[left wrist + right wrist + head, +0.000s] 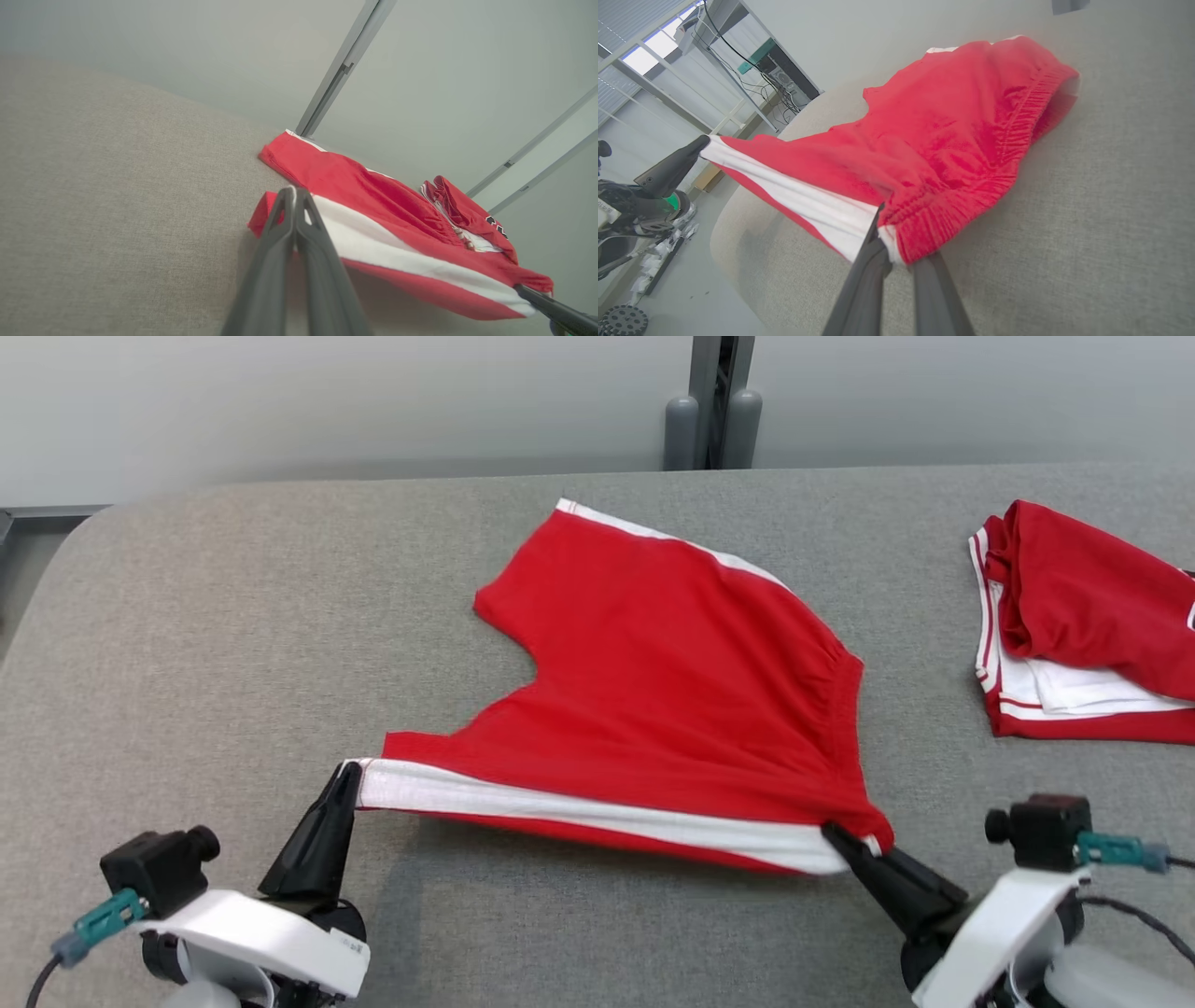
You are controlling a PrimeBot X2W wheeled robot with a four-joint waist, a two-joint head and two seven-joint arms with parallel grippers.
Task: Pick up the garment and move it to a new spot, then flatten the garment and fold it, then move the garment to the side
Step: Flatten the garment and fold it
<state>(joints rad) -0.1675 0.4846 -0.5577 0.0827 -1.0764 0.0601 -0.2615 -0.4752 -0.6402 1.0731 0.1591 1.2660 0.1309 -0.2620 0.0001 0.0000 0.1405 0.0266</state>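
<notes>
Where red shorts (653,681) lie, the table (187,616) is grey fabric, the wall (280,392) pale.

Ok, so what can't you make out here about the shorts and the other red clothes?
Head view: the other red garment runs off the right edge, so its full shape is unknown.
Left wrist view: black marks on that garment are too small to read.
Every view: the underside of the shorts is hidden by their own cloth.
Head view: how much cloth the left gripper and right gripper pinch is covered by their fingers.
</notes>
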